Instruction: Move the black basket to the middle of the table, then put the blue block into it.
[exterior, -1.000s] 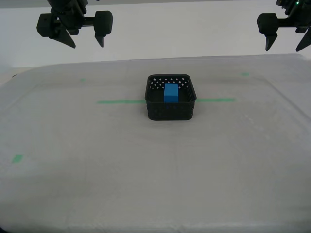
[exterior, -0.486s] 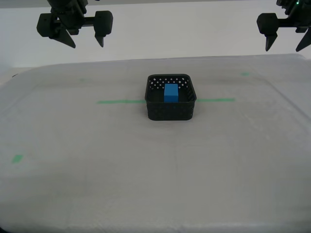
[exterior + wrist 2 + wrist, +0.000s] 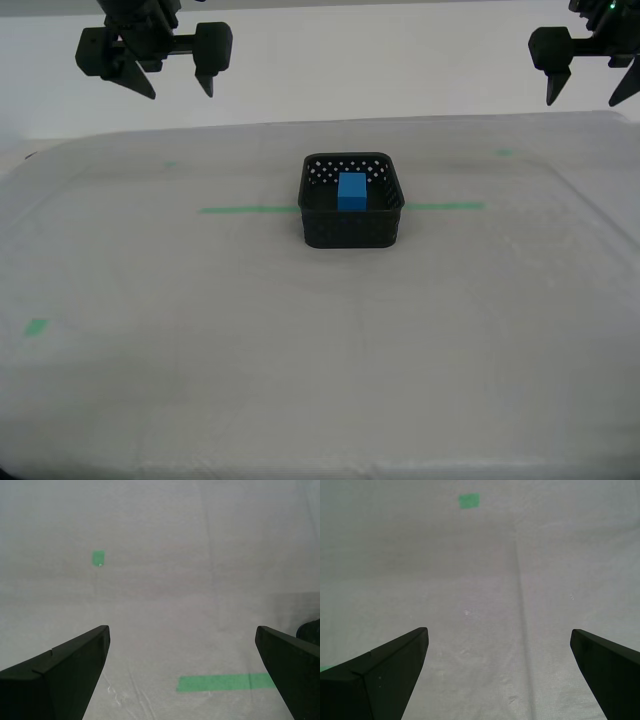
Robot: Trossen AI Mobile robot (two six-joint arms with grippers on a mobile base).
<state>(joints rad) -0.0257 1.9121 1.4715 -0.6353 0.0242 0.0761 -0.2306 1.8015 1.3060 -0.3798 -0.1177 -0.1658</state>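
- Blue block (image 3: 351, 191) inside the black basket (image 3: 351, 228), standing on the basket floor, closer to the far wall than to the near one; nothing else in the basket.
- Basket upright, open side up, white dots of light showing through the holes in its far wall.
- Basket sitting on the worktop (image 3: 320, 380) near its middle, a little toward the far edge, across a line of green tape: one strip (image 3: 250, 209) running out toward the exterior view's left, another strip (image 3: 445, 207) toward the exterior view's right.
- Small green patch (image 3: 37, 326) on the cloth near the exterior view's left edge, well apart from the basket.
- Two black claws raised above the far edge of the worktop, well clear of basket and block: upper-left claw (image 3: 180, 92) at the exterior view's left, upper-right claw (image 3: 583, 100) at the exterior view's right. Cannot tell from the wrist views which one is first and which second.
- My first claw (image 3: 498, 630) released, fingers spread wide, empty, over bare cloth with a green square (image 3: 469, 500) ahead.
- My second claw (image 3: 182, 627) likewise released and empty, over cloth with a green tape strip (image 3: 225, 682) and a small green mark (image 3: 98, 557).
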